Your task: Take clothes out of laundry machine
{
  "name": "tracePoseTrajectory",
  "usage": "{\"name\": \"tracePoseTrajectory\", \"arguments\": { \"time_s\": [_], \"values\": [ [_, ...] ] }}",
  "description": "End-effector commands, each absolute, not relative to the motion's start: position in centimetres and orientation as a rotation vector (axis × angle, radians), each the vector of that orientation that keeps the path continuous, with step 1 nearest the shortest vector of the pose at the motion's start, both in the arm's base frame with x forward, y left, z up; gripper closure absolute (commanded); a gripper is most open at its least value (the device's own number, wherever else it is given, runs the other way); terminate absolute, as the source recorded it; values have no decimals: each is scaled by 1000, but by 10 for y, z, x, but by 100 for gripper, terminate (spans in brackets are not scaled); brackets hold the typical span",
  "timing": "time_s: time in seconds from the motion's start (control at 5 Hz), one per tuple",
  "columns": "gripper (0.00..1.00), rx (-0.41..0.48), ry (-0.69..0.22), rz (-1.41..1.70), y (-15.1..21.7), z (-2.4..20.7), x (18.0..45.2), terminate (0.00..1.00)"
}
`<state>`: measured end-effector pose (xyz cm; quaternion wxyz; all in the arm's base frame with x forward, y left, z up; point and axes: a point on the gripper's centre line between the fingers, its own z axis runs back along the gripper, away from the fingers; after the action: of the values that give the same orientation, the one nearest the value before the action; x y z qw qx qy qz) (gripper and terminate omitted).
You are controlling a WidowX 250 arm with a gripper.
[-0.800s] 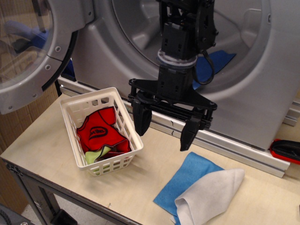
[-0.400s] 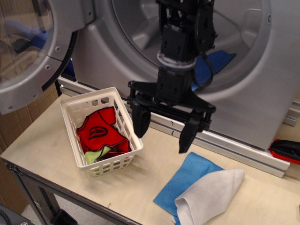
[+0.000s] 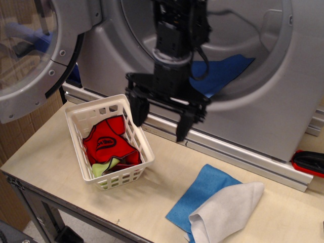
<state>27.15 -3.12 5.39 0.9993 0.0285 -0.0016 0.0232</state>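
My black gripper [image 3: 161, 120] hangs open and empty in front of the laundry machine [image 3: 263, 96], just right of the white basket [image 3: 81, 117]. Its two fingers [image 3: 138, 112] point down and stand wide apart. A royal-blue cloth [image 3: 223, 71] lies in the drum at the lower edge of the round opening, behind my arm. Another blue cloth [image 3: 200, 190] lies flat on the table at the front right, with a white cloth [image 3: 228, 210] folded over it. The round door [image 3: 35, 50] stands open at the left.
The basket holds a red and black cloth [image 3: 107, 143] and a yellow-green one [image 3: 101, 168]. A red and black tool [image 3: 309, 162] lies at the right edge of the table. The wooden tabletop [image 3: 45, 157] ends close in front of the basket.
My gripper has moved to the left, away from the cloths on the table and toward the washer opening. It stays open. The cloths have not moved.
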Motion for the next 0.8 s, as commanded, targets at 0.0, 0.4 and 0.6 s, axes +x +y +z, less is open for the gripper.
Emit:
{"name": "tracePoseTrajectory", "arguments": {
  "time_s": [0.0, 0.4, 0.6],
  "values": [
    [0, 94, -271, -116, -33, 85, 327, 0],
    [0, 79, -379, -161, -29, 91, 362, 0],
    [0, 37, -414, -166, -22, 81, 375, 0]
  ]
}}
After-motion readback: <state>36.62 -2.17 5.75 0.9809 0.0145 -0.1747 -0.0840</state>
